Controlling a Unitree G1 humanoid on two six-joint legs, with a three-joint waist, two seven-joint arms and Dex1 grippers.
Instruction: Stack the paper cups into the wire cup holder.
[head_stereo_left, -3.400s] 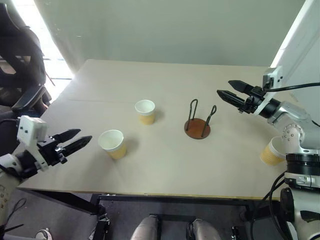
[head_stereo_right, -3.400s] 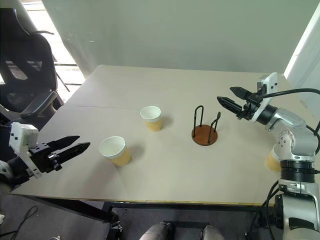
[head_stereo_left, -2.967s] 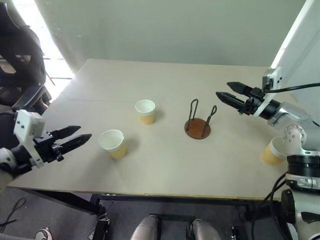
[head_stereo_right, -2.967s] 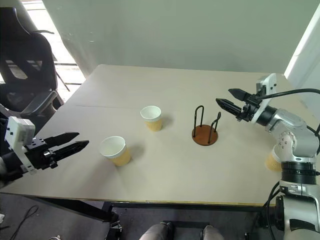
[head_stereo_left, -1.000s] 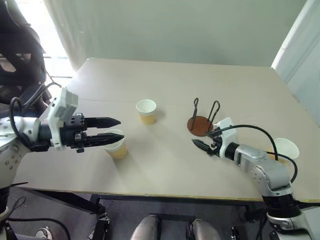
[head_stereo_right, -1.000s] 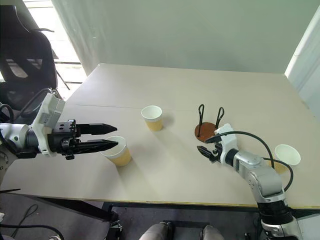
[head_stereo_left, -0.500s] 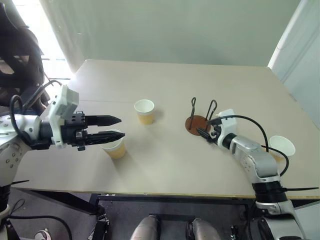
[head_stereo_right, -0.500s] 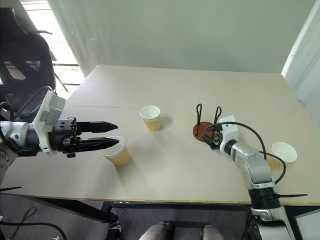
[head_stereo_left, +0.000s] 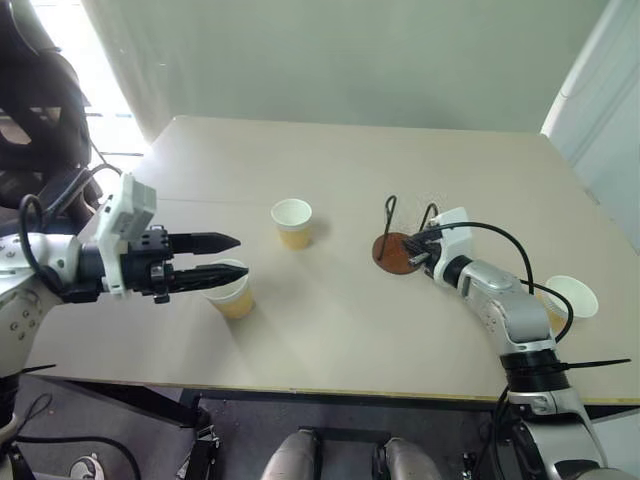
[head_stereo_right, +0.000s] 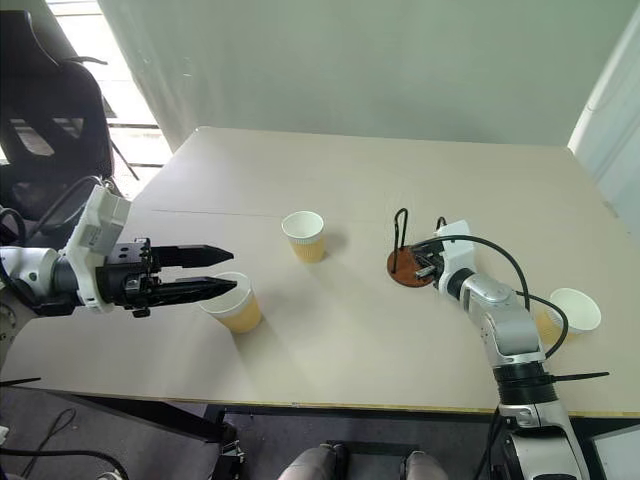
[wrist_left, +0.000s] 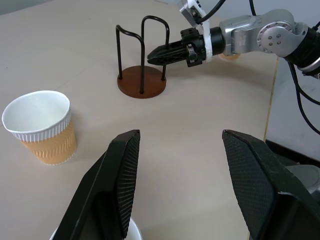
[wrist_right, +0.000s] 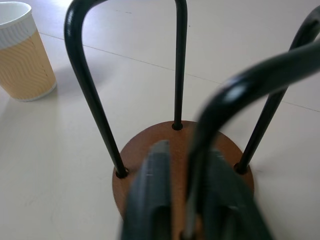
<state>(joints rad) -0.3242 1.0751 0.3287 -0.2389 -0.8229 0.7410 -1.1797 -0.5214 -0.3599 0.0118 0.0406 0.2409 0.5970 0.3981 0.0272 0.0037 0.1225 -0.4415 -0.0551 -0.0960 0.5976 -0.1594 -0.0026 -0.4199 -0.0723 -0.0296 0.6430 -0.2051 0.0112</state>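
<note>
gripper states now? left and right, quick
Left gripper: open, empty, hovering over a paper cup.
Right gripper: shut on a wire loop of the cup holder.

The desk (head_stereo_left: 330, 160) looks a matt, smooth beige board; the wire cup holder (head_stereo_left: 402, 246) has glossy black metal loops on a dull rust-brown disc; left of it, the paper cups (head_stereo_left: 292, 222) show ribbed tan paper outside, plain white inside; the left gripper (wrist_left: 180, 185) has black, finely textured plastic fingers (wrist_left: 255, 185).

Three paper cups (head_stereo_left: 292, 222) (head_stereo_left: 229, 290) (head_stereo_left: 568, 300), one wire cup holder (head_stereo_left: 399, 249), one table (head_stereo_left: 330, 160)
</note>
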